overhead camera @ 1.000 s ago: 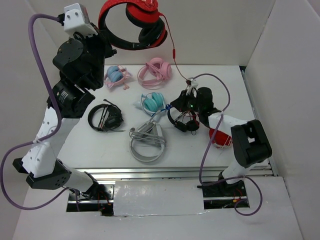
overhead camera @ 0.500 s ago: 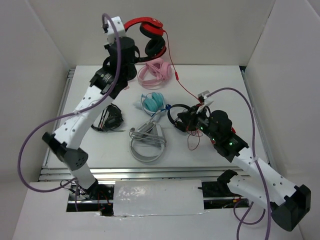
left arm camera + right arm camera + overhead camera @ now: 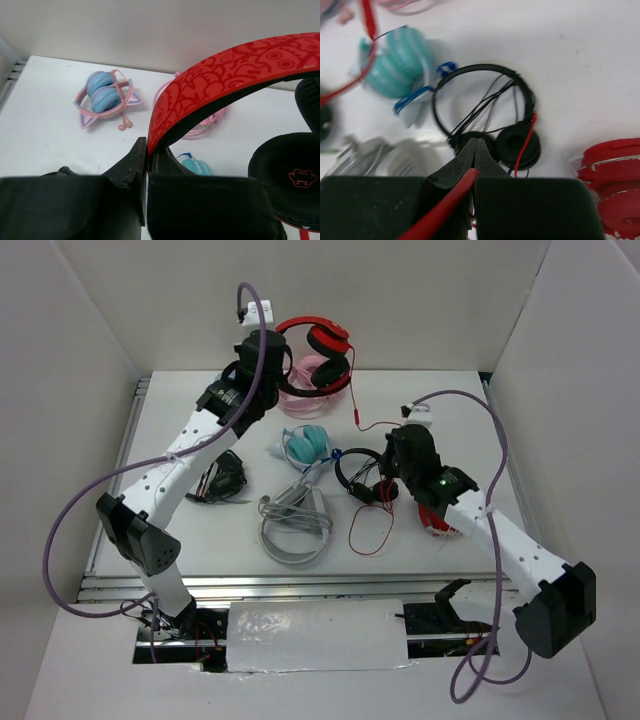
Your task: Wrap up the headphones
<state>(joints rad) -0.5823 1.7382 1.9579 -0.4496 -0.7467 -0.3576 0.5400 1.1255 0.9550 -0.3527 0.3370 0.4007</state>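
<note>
Left end effector (image 3: 145, 152) grips the headphones (image 3: 225, 70) by their headband, up over my tabletop (image 3: 200, 532); right end effector (image 3: 476, 148) is clamped on the red cable (image 3: 445, 205).

The red cable (image 3: 356, 400) is slanting down from the raised headphones (image 3: 318, 345) to the right fingers (image 3: 457, 167), barring the air over the bench's middle. Its slack loop is lying just in front of the black on-ear pair (image 3: 358, 478). The teal pair (image 3: 305, 446) and grey pair (image 3: 295, 525) are crowding the centre, and the compact red pair (image 3: 440, 517) is sitting beneath the right arm. Bare bench (image 3: 470, 405) is lying open at the far right corner and in the near strip left of the grey pair.
</note>
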